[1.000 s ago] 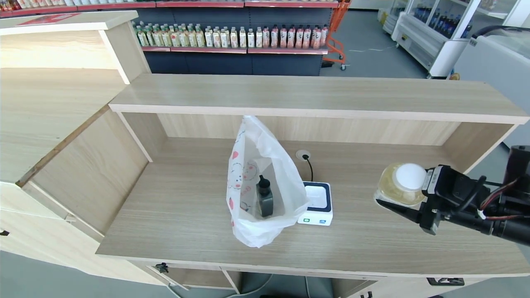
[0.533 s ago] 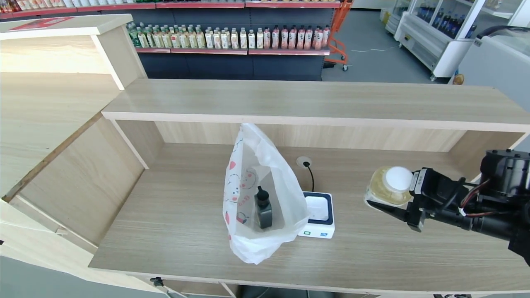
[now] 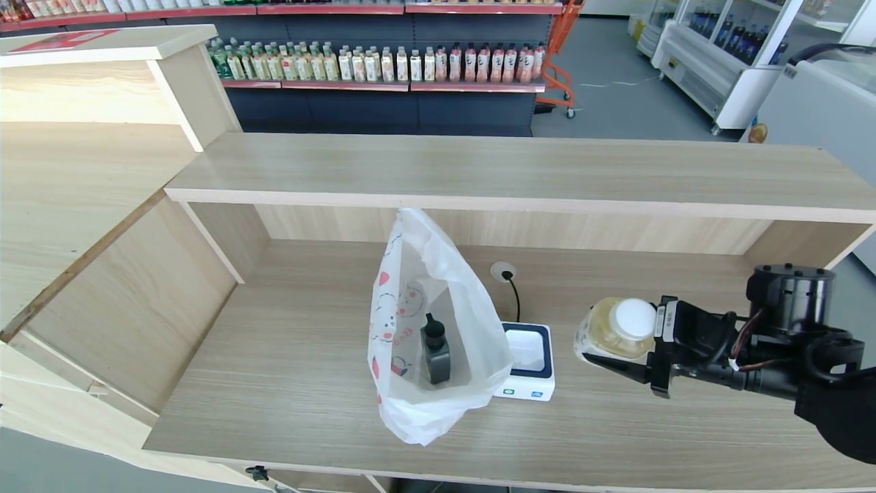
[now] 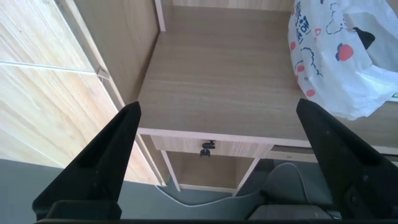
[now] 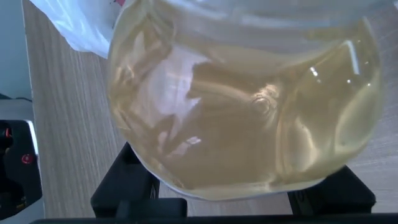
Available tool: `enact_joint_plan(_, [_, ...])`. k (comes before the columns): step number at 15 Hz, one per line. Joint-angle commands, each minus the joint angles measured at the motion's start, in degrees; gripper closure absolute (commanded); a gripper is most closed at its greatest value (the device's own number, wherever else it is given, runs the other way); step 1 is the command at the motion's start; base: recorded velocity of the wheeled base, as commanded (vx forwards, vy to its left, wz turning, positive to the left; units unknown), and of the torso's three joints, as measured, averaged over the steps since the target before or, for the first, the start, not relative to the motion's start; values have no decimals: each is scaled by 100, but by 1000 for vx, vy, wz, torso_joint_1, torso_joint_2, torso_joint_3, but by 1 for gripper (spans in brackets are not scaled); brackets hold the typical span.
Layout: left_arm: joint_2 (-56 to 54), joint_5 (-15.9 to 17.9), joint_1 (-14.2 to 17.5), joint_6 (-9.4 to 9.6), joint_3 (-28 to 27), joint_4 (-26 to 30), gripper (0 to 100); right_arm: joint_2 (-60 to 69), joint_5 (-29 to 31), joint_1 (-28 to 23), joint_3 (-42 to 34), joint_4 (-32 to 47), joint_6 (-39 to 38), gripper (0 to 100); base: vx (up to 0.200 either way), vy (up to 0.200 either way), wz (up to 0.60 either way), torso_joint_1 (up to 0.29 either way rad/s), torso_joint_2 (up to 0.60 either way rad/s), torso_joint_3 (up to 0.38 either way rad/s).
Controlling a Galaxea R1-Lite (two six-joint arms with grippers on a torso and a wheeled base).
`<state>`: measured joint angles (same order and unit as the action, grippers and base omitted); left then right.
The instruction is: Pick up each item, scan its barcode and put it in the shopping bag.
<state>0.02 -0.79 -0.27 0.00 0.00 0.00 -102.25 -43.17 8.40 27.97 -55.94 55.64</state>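
Jar (image 3: 612, 327) of yellowish liquid with a white cap is clamped in the right end effector (image 3: 619, 349), up over the table (image 3: 294, 356) just right of the scanner (image 3: 525, 350). Shopping bag (image 3: 472, 322) stands right beside the scanner, dark bottle (image 3: 434, 349) inside. Left end effector (image 4: 219, 109) is spread wide, holding nothing, near the table's front edge.

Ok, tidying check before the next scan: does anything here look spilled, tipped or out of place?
Nothing stands out. The shopping bag stands open on the counter, a dark bottle upright inside, the scanner flat beside it; the right gripper holds the capped jar, nothing spilled.
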Motion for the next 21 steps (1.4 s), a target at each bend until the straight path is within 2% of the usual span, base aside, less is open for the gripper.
enact_joint_plan(1, [-2,-9,0,0,0,0,0,-216,-43,109,16,-92,17,100,0,0,0,0,0,0])
enact_joint_plan(5, [-2,0,0,0,0,0,0,-708,-51,382,-19,-874,17,100,0,0,0,0,0,0])
enact_joint_plan(9, [-2,-9,0,0,0,0,0,-1235,-192,399,7,-1551,219,100,0,0,0,0,0,0])
enact_joint_plan(14, [-2,-9,0,0,0,0,0,-1719,-201,417,244,-1648,307,100,0,0,0,0,0,0])
enact_joint_plan(21, [-2,-9,0,0,0,0,0,-2343,-210,593,1167,-1815,272,100,0,0,0,0,0,0])
